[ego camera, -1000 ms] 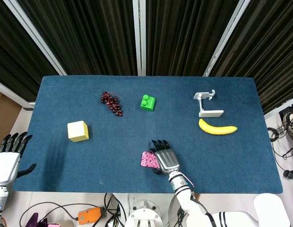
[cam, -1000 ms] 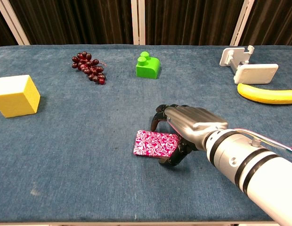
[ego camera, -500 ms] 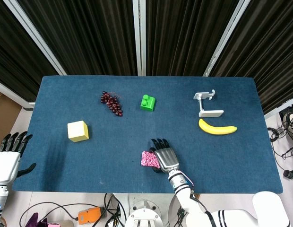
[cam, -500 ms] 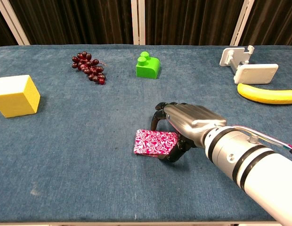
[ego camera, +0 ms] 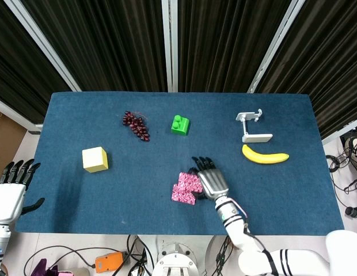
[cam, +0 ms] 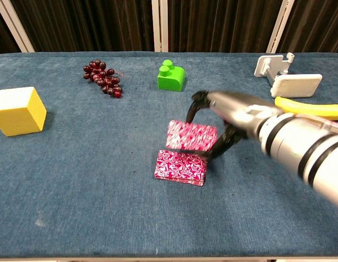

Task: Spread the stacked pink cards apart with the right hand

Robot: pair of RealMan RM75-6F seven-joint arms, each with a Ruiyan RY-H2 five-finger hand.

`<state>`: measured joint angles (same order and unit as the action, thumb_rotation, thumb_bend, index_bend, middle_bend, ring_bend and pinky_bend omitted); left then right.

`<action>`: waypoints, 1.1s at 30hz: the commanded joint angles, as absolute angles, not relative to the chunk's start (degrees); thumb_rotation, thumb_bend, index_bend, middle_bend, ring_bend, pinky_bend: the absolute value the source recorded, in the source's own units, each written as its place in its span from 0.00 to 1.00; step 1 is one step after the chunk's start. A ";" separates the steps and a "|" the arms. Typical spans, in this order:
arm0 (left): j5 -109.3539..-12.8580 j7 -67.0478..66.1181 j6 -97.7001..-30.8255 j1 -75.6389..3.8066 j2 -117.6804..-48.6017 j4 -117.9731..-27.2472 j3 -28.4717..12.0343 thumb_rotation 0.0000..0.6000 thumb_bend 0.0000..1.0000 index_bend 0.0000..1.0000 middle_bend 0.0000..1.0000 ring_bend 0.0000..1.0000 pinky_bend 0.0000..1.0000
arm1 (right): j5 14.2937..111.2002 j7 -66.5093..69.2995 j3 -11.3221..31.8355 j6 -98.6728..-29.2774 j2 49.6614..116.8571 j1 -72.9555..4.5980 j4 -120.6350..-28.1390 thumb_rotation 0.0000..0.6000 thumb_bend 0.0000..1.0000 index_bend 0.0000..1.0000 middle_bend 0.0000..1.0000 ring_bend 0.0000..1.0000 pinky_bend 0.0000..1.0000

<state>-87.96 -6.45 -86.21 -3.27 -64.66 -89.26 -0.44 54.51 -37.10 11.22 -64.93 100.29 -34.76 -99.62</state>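
Two pink patterned cards show on the blue table (ego camera: 305, 195). The lower card (cam: 181, 166) lies flat near the front middle, also seen as the lower card (ego camera: 182, 195) in the head view. The upper card (cam: 192, 136) sits just behind it, overlapping its far edge, and shows as the upper card (ego camera: 192, 183) from above. My right hand (cam: 234, 112) reaches over the upper card from the right and holds it, fingers at its far edge and thumb at its right edge. Off the table's front left corner, my left hand (ego camera: 11, 192) hangs with its fingers spread and nothing in it.
A green brick (cam: 171, 76) stands behind the cards, with grapes (cam: 103, 79) to its left. A yellow cube (cam: 17, 111) sits at the far left. A banana (cam: 308, 109) and a white phone stand (cam: 283, 76) lie at the right, near my right forearm.
My right hand has moved away from me and a little right, taking the top pink card with it. Two cards now show where one stack did. The left hand has not moved.
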 commanded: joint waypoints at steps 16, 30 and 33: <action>-87.27 -8.70 -85.36 -3.60 -64.62 -90.97 -0.47 1.00 0.10 0.11 0.06 0.00 0.00 | 49.36 -27.49 14.29 -49.00 94.30 -41.94 -83.63 1.00 0.52 0.45 0.10 0.00 0.00; -87.25 -9.25 -85.54 -3.78 -64.80 -90.57 -0.69 1.00 0.10 0.11 0.06 0.00 0.00 | 46.76 -29.11 10.02 -48.65 90.60 -43.34 -88.10 1.00 0.52 0.21 0.07 0.00 0.00; -87.13 -8.94 -85.62 -3.64 -64.86 -90.30 -0.65 1.00 0.10 0.11 0.06 0.00 0.00 | 49.49 -28.63 8.86 -50.74 87.95 -42.23 -92.88 1.00 0.51 0.18 0.06 0.00 0.00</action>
<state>-87.15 -8.94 -85.62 -3.66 -64.85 -90.30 -0.66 47.37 -28.98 10.00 -49.05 90.17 -43.13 -89.40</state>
